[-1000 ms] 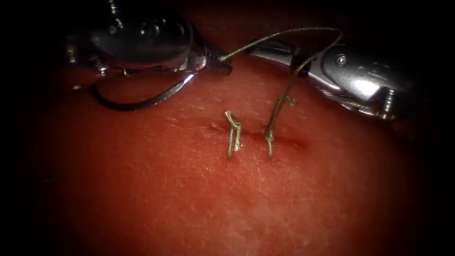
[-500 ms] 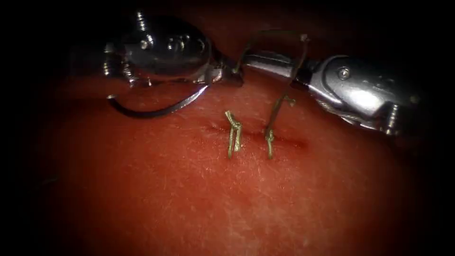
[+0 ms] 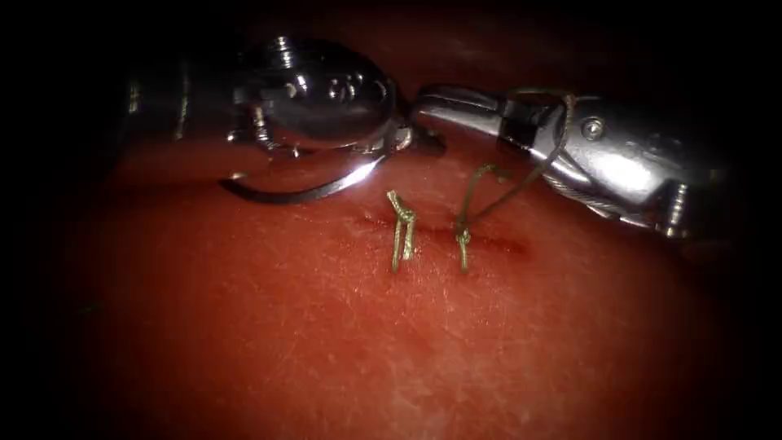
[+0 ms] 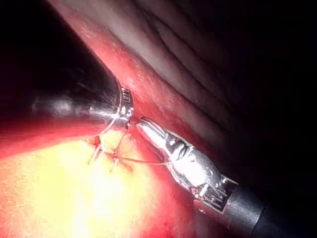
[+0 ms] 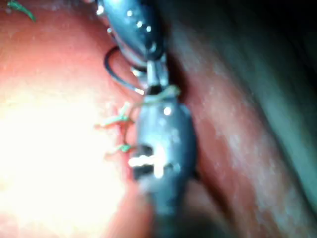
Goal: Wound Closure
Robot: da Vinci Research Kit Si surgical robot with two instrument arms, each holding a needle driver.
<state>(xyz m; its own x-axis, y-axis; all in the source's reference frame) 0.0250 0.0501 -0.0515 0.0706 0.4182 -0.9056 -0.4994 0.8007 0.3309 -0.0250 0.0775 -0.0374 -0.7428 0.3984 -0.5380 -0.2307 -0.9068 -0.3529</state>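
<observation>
The left tool is over the tissue, left of the cut and behind it. Its jaws are shut on the curved needle near the thread end. The needle hangs free above the tissue, with its point to the left. From the right the right tool reaches in with jaws shut and nothing between them, its tip close to the left tool's. The thread rises from the right stitch and wraps once around the right tool's wrist. The right wrist view shows that loop of thread and the needle.
A finished stitch with two short ends stands across the cut, left of the one being tied. A short tail sticks up from the right stitch. In the left wrist view the thread runs from the stitches to the right tool.
The left tool has moved right with the needle, closing on the right tool's tip. The high arch of thread has dropped and now lies around the right tool's wrist.
</observation>
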